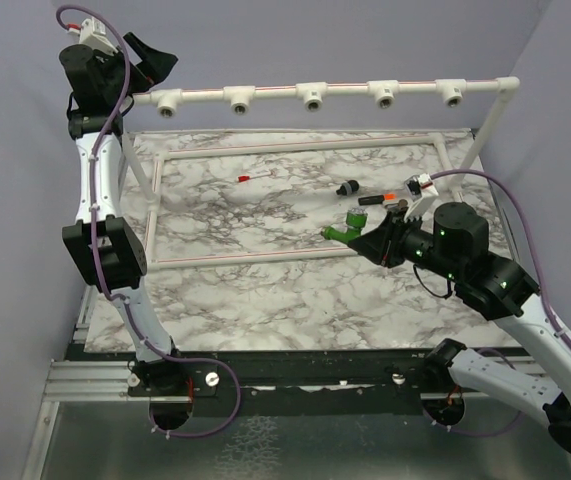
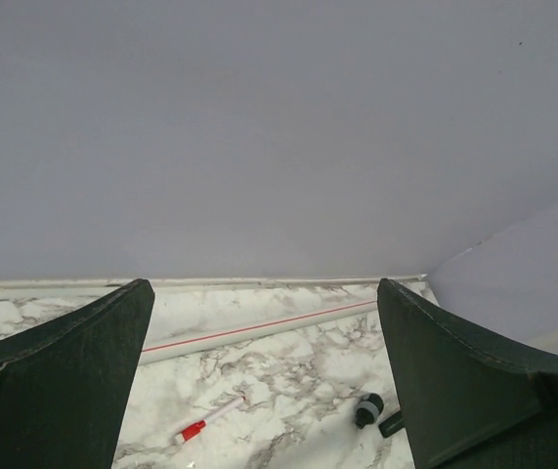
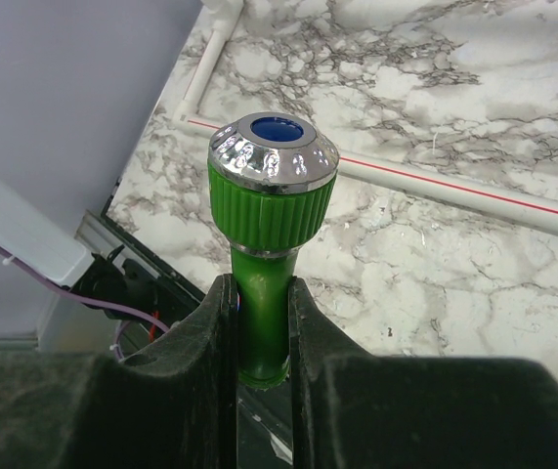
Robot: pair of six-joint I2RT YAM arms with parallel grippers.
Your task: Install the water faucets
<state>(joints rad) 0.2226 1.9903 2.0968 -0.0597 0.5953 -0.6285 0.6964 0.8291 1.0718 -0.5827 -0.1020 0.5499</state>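
The right end effector (image 3: 261, 327) grips the green faucet (image 3: 272, 186) by its stem, well short of the white socket rail (image 1: 345, 92), so carrying and aligning it to a socket likely follows; the left end effector (image 2: 264, 381) hangs open near that rail.

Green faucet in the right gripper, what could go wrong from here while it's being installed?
1. The right gripper pinches the green faucet only by its thin stem, with the head sticking out past the jaws. Pushing it into a socket could twist it or make it slip.
2. The left gripper is open and holds nothing, so the white pipe frame may shift under the push.
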